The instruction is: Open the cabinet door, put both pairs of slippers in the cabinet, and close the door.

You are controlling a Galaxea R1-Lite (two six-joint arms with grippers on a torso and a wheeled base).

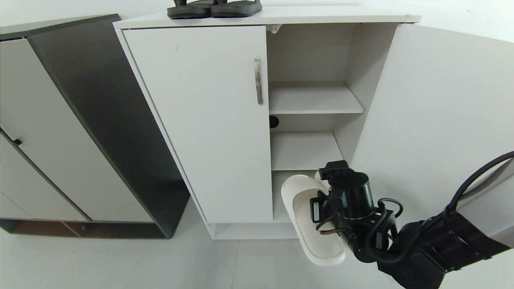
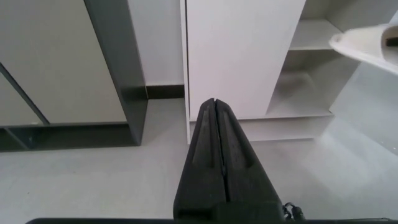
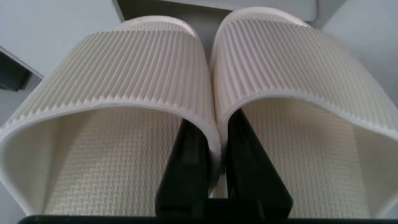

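Home-like hallway: white shoe cabinet (image 1: 200, 120), dark slippers (image 1: 213, 9) on top.

Head view: high, before cabinet (image 1: 196, 120), looking forward-down, mid-range. Left wrist view: low, farther back, facing cabinet front. Right wrist view: very close on white slippers (image 3: 143, 81), just before cabinet opening. All three share white slippers.

The pair of dark rubber slippers (image 1: 215, 9), high above the right tool (image 3: 216, 134) on the white cabinet top (image 1: 321, 18), is cut by the upper edge. Of the cream ribbed plastic slippers (image 1: 301, 208), one is mostly hidden behind this tool's wrist.
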